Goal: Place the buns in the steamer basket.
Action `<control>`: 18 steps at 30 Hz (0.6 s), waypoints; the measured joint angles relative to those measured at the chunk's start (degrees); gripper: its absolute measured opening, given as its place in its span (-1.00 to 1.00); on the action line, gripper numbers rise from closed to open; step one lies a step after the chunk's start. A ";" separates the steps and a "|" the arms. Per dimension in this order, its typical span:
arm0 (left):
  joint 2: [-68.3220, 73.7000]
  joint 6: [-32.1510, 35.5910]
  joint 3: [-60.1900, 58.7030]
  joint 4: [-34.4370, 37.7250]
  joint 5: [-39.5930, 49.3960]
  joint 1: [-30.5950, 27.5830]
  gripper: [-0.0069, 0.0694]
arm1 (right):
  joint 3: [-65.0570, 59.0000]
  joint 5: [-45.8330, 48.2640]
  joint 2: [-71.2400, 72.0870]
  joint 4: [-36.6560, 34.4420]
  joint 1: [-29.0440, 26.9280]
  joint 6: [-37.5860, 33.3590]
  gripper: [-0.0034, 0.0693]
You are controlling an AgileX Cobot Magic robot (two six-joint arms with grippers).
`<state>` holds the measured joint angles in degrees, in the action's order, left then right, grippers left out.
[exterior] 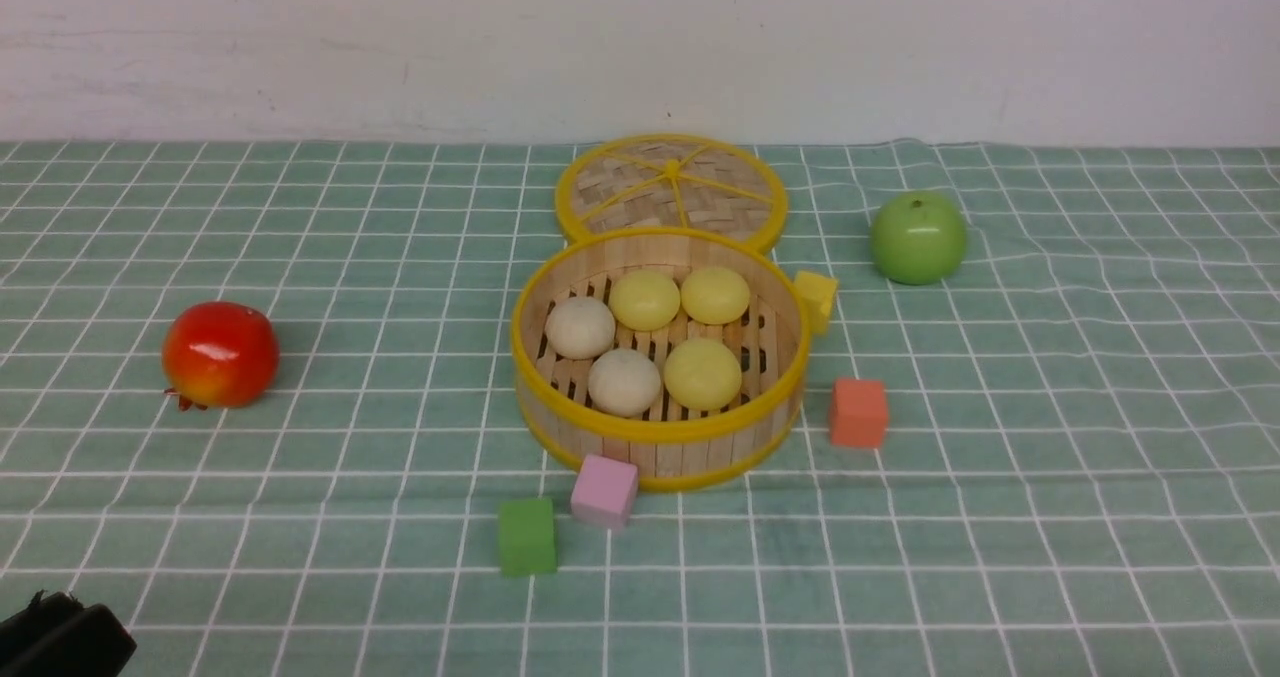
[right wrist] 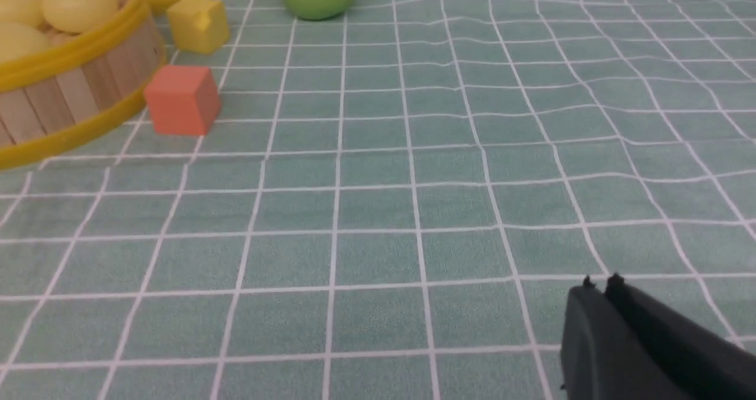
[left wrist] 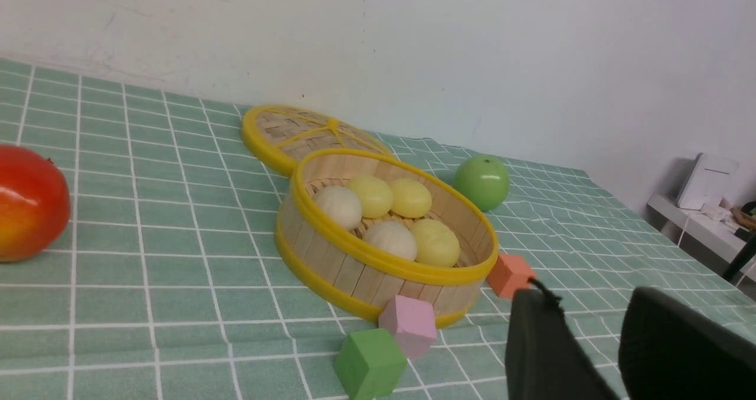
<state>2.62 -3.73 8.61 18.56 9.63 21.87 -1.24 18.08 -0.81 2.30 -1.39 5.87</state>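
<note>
- Nearest the front camera, at the lower left edge of its view, sits a black corner of the left gripper (left wrist: 590, 341); its own wrist view shows the two dark fingers standing apart with nothing between them.
- Five small smooth dome-shaped buns (exterior: 645, 342), two off-white and three pale yellow, all lie inside the round shallow light-wood steamer basket with yellow rims (exterior: 655, 437), resting on its slatted floor.
- No bun shows on the cloth in any view, so by my reading the task is done and no pick remains.
- From the left gripper the basket lies ahead and toward the robot's right, well apart; the buns sit low behind the near wall.
- Right gripper (right wrist: 599, 285) has its black fingers pressed together, empty, over bare cloth, with the basket well off toward the robot's left.
- Neither arm is close to the basket; which is nearer I cannot tell.
- Just outside the basket: a pink cube (exterior: 604, 490) touching its near wall, a green cube (exterior: 527, 536) beside that, an orange cube (exterior: 858, 412) and a yellow cube (exterior: 816, 298) on the right side.
- Flat woven yellow-rimmed lid (exterior: 670, 189) lies behind the basket, touching it or nearly so.
- Farther out, a green apple (exterior: 917, 237) at the right and a red-orange round fruit (exterior: 220, 353) at the left, on the green checked tablecloth (exterior: 1050, 517).
</note>
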 joint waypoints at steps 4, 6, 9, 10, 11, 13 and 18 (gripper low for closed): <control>0.00 0.00 -0.05 0.00 0.00 0.00 -0.27 | 0.07 2.62 1.38 -0.07 -0.05 -0.19 -0.85; 0.00 0.00 -0.05 0.00 0.02 0.00 -0.26 | 0.11 2.93 1.38 -0.13 -0.11 -0.19 -0.85; 0.00 0.00 -0.05 0.00 0.07 0.00 -0.26 | 0.11 2.93 1.38 -0.13 -0.11 -0.19 -0.85; 0.00 0.00 -0.05 0.00 0.07 0.00 -0.25 | 0.11 2.93 1.38 -0.13 -0.11 -0.19 -0.85; 0.00 0.00 -0.05 0.00 0.07 0.00 -0.25 | 0.11 2.93 1.38 -0.13 -0.11 -0.19 -0.84; 0.00 0.00 -0.05 0.00 0.14 0.00 -0.25 | 0.11 2.93 1.38 -0.13 -0.15 -0.19 -0.84; 0.00 0.00 -0.05 0.00 0.18 0.00 -0.24 | 0.11 2.93 1.38 -0.13 -0.15 -0.19 -0.83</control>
<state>2.62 -3.73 8.56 18.56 9.81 21.87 -1.13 21.01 0.56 2.17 -1.54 5.68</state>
